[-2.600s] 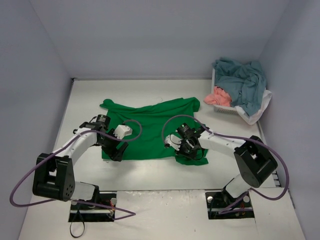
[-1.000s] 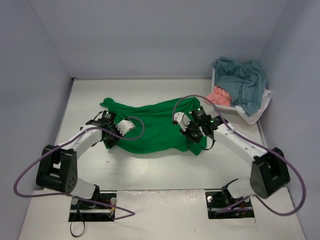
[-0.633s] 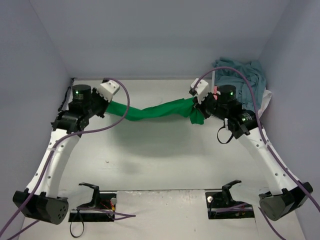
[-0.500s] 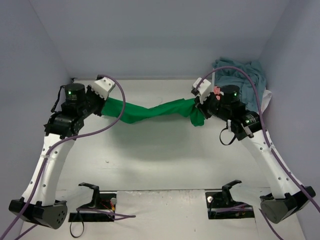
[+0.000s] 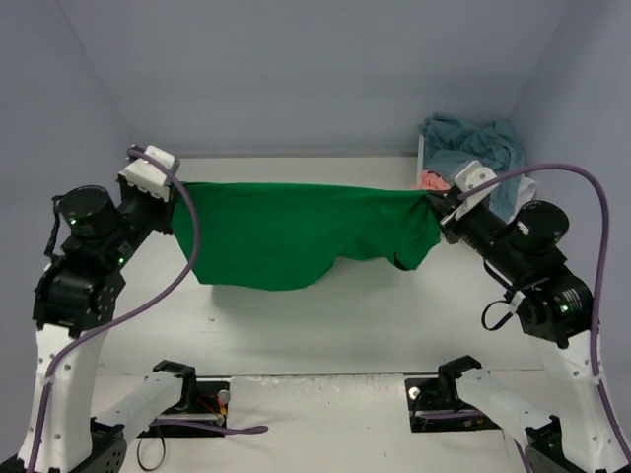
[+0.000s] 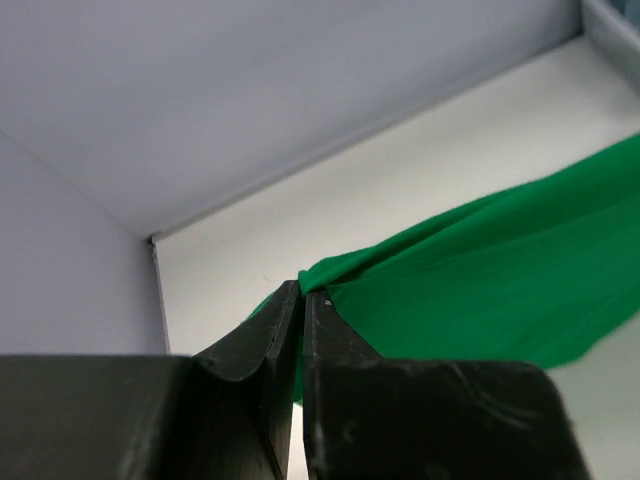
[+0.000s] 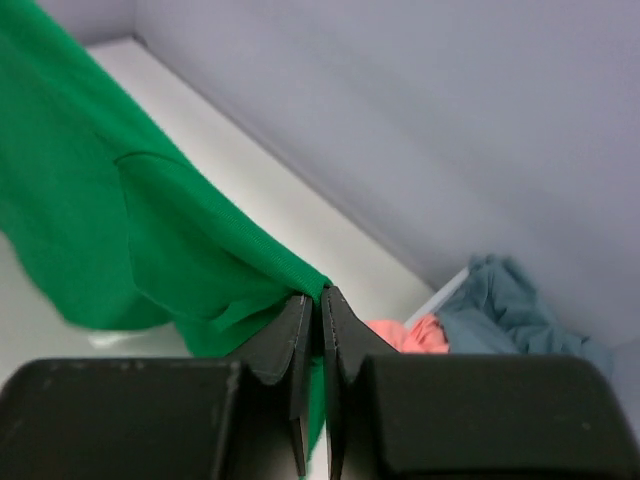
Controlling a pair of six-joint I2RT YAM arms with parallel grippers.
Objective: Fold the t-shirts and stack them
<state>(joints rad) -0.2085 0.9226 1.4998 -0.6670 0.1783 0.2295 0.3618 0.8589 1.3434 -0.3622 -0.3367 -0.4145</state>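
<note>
T-shirt [image 5: 276,232] raised, left claw [image 5: 177,189] to right claw [image 5: 431,201] (taut)

Both arms raised high, spread wide apart. Left gripper [image 5: 175,187] far left, right gripper [image 5: 435,203] far right; both jaws pinched closed.

Basket [image 7: 450,285] mostly under heaped t-shirts [image 7: 500,305]

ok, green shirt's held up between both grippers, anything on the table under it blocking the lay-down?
Nothing visible. The green t-shirt hangs between the left gripper and right gripper, both shut on it, over bare table. The basket of other shirts sits far right, off to the side.
</note>
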